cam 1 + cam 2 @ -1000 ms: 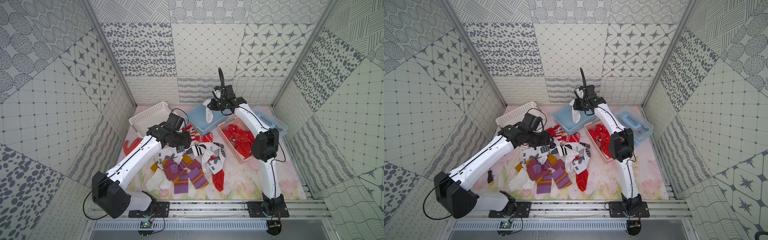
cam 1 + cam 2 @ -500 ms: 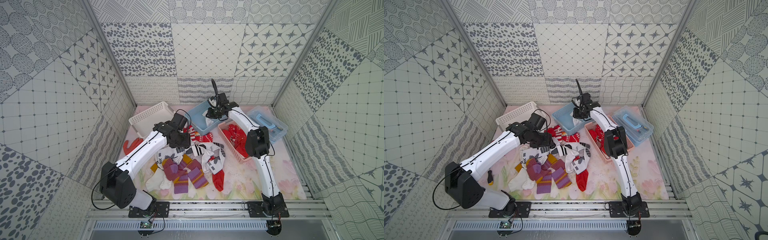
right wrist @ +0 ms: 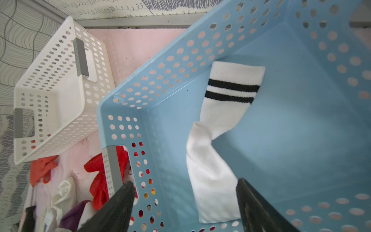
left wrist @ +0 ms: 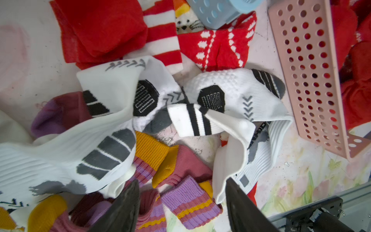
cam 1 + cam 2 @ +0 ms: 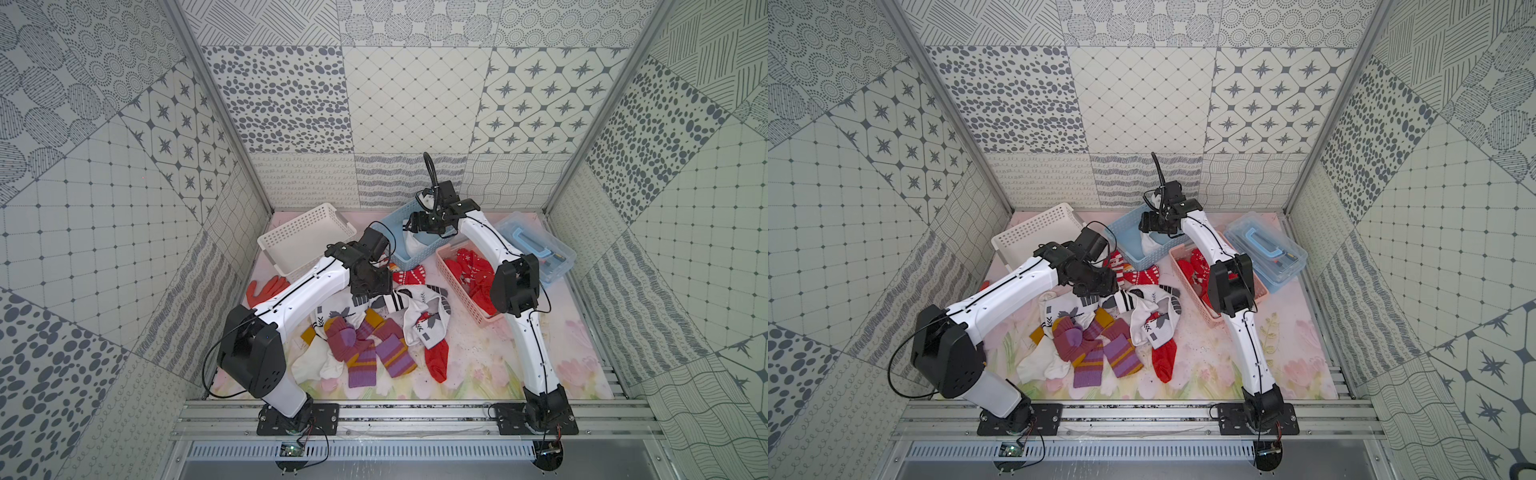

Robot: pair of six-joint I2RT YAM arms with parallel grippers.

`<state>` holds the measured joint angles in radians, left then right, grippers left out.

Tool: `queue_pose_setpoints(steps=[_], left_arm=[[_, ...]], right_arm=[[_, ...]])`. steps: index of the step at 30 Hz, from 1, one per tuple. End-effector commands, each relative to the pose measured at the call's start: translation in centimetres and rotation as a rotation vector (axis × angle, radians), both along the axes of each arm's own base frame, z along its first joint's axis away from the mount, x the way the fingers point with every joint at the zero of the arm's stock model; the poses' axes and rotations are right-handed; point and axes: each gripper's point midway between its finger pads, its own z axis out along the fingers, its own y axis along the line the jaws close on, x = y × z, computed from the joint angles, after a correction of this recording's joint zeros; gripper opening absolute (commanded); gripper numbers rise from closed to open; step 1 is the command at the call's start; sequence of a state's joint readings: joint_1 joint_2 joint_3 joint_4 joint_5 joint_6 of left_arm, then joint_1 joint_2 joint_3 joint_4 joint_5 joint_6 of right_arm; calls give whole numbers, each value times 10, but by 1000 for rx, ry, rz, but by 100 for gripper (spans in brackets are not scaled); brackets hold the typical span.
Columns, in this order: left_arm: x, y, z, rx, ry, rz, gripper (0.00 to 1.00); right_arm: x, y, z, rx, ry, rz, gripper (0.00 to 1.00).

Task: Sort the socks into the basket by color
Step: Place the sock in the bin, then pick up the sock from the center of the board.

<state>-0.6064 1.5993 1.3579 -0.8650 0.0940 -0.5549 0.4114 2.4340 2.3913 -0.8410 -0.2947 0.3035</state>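
Left gripper (image 4: pixel 181 185) hovered, dark fingers (image 4: pixel 128 200) well apart and empty, over the heap of white, red and purple-mustard knit socks (image 4: pixel 124 104). Right gripper (image 3: pixel 184 183) gaped wide, holding nothing, above a white sock with two black stripes (image 3: pixel 226 104) lying in the blue perforated plastic basket (image 3: pixel 311 130). Red socks (image 4: pixel 353 90) filled the pink perforated basket (image 4: pixel 307 70). Floral mat (image 5: pixel 478 374) underneath, grey-patterned tiled walls (image 5: pixel 415 104) all round.

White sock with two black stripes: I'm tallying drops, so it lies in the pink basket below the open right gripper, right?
Wrong basket: it is blue, not pink. The right wrist view shows the white sock lying in the blue basket below the open right gripper.
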Motion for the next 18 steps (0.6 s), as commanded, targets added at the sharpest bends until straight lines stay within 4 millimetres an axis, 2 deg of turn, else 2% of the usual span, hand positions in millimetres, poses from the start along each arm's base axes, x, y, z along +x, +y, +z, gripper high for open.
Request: queue_pose_setpoints(steps=[1,8,13,16,18], left_arm=[[0,-34,-1,-65,1,-82,68],[-3,-62,-12,-93,28,-152,70],[-9,-83,-24,-109,65,-208,70],[-15,-90,-41,-103,111,-229,68],[-18,-91,-52,-98,140,-220,64]], right_arm=[[-12,-3,54,7,-78,4,97],[-52,-14,86,35,-94,3,98],[-82,-21,92,40,-89,17,98],[-98,-27,92,41,-81,15,98],[-107,-30,92,46,-79,15,98]])
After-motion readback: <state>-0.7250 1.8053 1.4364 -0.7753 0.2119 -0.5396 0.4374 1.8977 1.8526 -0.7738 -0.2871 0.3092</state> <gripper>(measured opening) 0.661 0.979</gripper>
